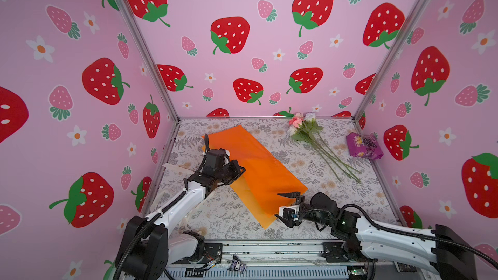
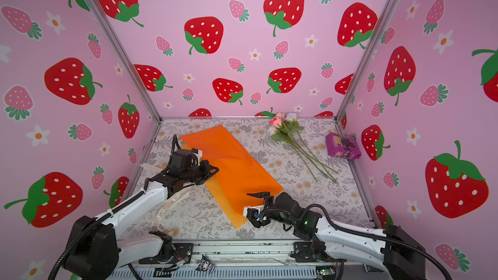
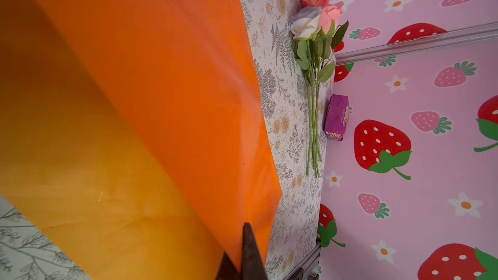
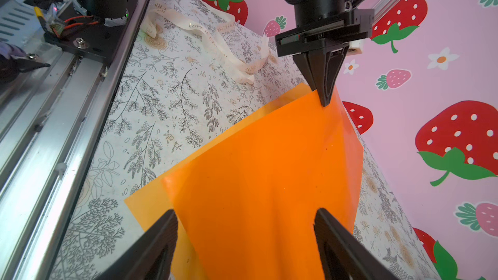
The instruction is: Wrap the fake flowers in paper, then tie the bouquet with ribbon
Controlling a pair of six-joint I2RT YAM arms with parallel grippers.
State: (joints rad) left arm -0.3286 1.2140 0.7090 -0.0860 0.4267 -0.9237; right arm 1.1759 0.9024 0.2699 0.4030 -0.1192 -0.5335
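Note:
The fake flowers (image 1: 315, 141) (image 2: 293, 141) (image 3: 314, 57), pink, white and pale lilac roses on green stems, lie loose at the table's far right. The glossy orange wrapping paper (image 1: 256, 162) (image 2: 229, 162) (image 3: 134, 103) (image 4: 269, 171) lies apart from them, folded over diagonally mid-table. My left gripper (image 1: 244, 169) (image 2: 217, 169) (image 3: 242, 259) (image 4: 324, 101) is shut on the paper's left edge and holds the upper layer raised. My right gripper (image 1: 277, 205) (image 2: 246, 206) (image 4: 245, 212) is open at the paper's near end, its fingers wide on either side of the sheet.
A purple snack packet (image 1: 363, 146) (image 2: 342, 146) (image 3: 336, 117) sits by the right wall beyond the stems. A cream lettered ribbon (image 2: 167, 208) (image 4: 215, 36) trails along the table's left side under the left arm. Strawberry-print walls close three sides; a metal rail (image 4: 67, 90) runs along the front.

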